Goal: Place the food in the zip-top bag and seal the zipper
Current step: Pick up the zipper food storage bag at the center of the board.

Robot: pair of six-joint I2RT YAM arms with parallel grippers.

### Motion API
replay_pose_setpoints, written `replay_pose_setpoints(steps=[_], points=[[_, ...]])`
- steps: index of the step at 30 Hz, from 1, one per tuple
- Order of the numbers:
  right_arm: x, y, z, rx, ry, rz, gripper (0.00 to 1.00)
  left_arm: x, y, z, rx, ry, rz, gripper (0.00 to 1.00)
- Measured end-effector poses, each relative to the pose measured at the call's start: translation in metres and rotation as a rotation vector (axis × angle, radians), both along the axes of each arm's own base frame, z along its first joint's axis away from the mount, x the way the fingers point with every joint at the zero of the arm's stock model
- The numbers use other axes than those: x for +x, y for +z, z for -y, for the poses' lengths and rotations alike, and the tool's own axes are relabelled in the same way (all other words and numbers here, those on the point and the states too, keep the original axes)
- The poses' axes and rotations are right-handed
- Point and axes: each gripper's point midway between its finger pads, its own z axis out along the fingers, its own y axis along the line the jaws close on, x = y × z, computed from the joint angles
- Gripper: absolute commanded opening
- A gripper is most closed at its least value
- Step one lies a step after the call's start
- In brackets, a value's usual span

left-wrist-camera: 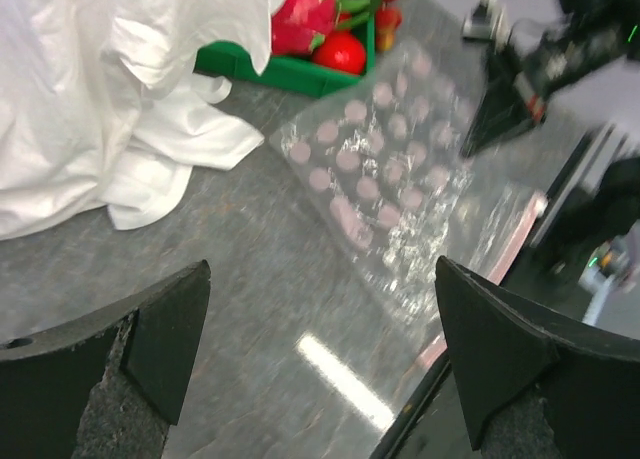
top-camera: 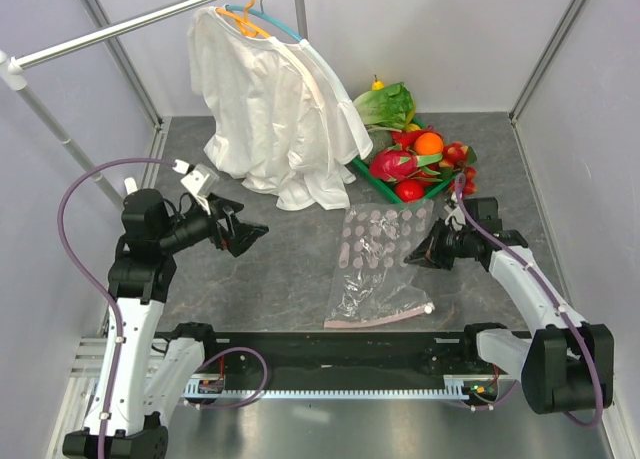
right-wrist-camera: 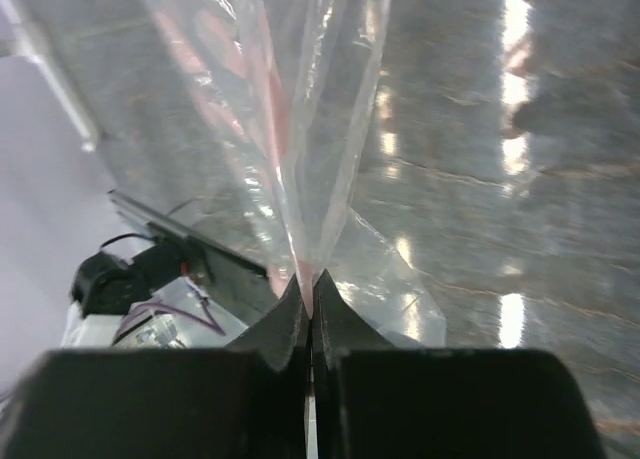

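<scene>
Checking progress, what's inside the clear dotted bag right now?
Nothing visible: the grey table shows through the bag. The food sits in the green tray, partly hidden by the white shirt.

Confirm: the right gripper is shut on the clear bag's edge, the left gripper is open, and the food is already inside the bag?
Not the food: it sits in the green tray by the white shirt, and the zip-top bag is empty, as the top external view shows. The right gripper is shut on its edge; the left gripper is open.

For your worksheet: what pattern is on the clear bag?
The bag has pale pink dots; left wrist view.
</scene>
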Motion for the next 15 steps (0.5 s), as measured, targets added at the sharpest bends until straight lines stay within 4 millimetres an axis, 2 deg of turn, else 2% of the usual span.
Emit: replay_pose_setpoints(steps=[4,8,10,13,15], points=[[0.016,0.045,-0.021,0.104,0.039,0.107,0.0,-0.01,-0.005,0.001,0.126,-0.076,0.078,1.0],[0.013,0.073,-0.046,0.222,0.063,0.148,0.0,-0.026,-0.016,0.016,0.22,-0.192,0.128,0.99],[0.007,0.077,-0.058,0.274,0.073,0.124,0.0,-0.037,-0.024,0.031,0.27,-0.279,0.166,0.97],[0.004,0.073,-0.073,0.31,0.082,0.045,0.0,-0.061,-0.05,0.059,0.343,-0.43,0.181,0.92],[0.004,0.068,-0.079,0.324,0.073,-0.01,0.0,-0.069,-0.066,0.069,0.388,-0.474,0.17,0.89]])
